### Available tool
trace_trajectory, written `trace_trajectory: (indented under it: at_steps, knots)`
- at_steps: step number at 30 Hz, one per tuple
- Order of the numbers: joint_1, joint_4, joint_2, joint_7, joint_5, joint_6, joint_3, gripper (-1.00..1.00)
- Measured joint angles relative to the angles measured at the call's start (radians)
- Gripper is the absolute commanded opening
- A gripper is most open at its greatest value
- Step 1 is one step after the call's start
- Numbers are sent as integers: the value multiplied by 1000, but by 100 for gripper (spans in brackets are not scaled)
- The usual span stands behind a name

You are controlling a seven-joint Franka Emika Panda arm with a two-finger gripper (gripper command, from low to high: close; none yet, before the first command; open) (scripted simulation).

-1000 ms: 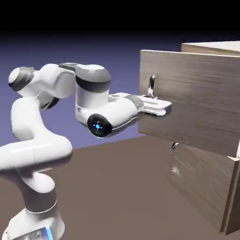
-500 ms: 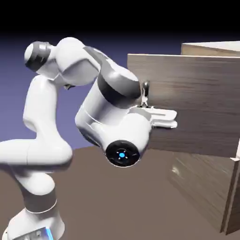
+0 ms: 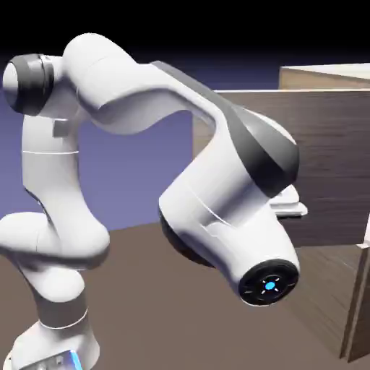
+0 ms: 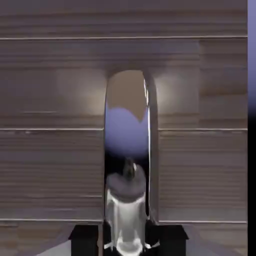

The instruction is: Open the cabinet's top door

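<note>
The cabinet [image 3: 329,75] stands at the exterior view's right, showing its pale top. Its top door [image 3: 332,166], a wood-grain panel, is swung out toward the arm. My forearm hides the handle there, and only a bit of the white hand [image 3: 295,208] peeks out against the panel. The door's wood [image 4: 50,150] fills the hand view. The curved silver handle [image 4: 127,200] runs upright through the middle of it. My gripper [image 4: 127,240] is shut on that handle, with a dark fingertip [image 4: 84,239] on each side.
The arm's bulky forearm and wrist [image 3: 238,217] cover the door's left part and the panel below it. The cabinet's front corner edge [image 3: 357,303] shows at lower right. Brown table surface [image 3: 130,289] lies under the arm.
The arm has swung down and toward the exterior view's right, pulling the handle with it. The door has swung further out, and the arm now hides the handle.
</note>
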Motion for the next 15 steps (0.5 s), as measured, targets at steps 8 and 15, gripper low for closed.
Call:
trace_trajectory:
  at_steps: [8, 15]
  knots:
    - [78, 175, 290, 92, -167, 65, 25, -100]
    - [216, 386, 541, 203, -299, 47, -3, 100]
